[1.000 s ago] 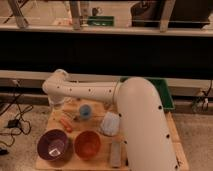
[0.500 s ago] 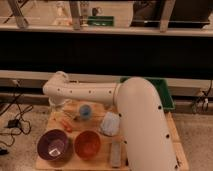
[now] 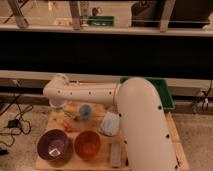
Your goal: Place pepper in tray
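Zero steps of the placing look finished. Pepper (image 3: pixel 66 123): loose on the wooden table (image 3: pixel 102 159), in its left part, just beyond the purple bowl (image 3: pixel 53 146) and left of a small blue cup (image 3: pixel 85 111). Well apart from the green tray (image 3: pixel 167 96), at the table's far right and half hidden behind the arm (image 3: pixel 142 125). No sign of anything red in the visible part of that tray.

Left to do, by estimate: drop onto the pepper, close, lift, carry rightward across the table, release over the tray.

Pose: thick near link rising from the lower right, bending at the top, then a long perforated white link reaching level to the left, over the cup and a pale packet (image 3: pixel 109 124). Turns downward at the far left end. Gripper (image 3: pixel 58 105) hanging there above the table's back-left corner, near the pepper but beyond it and not touching. Jaws spread wide, holding nothing.

Also on the table: orange bowl (image 3: pixel 87 144) beside the purple one, grey bar (image 3: pixel 116 153) near the front.
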You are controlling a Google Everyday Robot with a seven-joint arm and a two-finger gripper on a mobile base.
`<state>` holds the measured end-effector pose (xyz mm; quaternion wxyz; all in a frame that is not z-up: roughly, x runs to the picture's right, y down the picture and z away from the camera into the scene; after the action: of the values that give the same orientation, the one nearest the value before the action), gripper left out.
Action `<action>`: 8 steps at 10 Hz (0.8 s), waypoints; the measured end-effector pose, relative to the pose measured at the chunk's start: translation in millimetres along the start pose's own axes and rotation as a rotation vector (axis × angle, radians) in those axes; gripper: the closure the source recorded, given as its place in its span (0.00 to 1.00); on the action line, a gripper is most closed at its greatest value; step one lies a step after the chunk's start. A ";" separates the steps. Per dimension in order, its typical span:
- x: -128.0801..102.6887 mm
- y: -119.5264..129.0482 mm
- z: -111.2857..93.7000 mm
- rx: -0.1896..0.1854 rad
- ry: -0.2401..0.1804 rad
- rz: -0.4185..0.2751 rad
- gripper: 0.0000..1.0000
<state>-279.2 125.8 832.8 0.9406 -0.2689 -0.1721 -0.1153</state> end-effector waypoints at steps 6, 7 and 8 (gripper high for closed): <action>1.9 8.5 11.8 -0.019 -0.003 0.005 0.20; 1.5 9.1 13.0 -0.019 -0.004 0.005 0.20; 0.7 10.8 15.7 -0.023 -0.006 0.003 0.20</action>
<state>-279.3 143.3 840.6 0.9371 -0.2804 -0.1731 -0.1152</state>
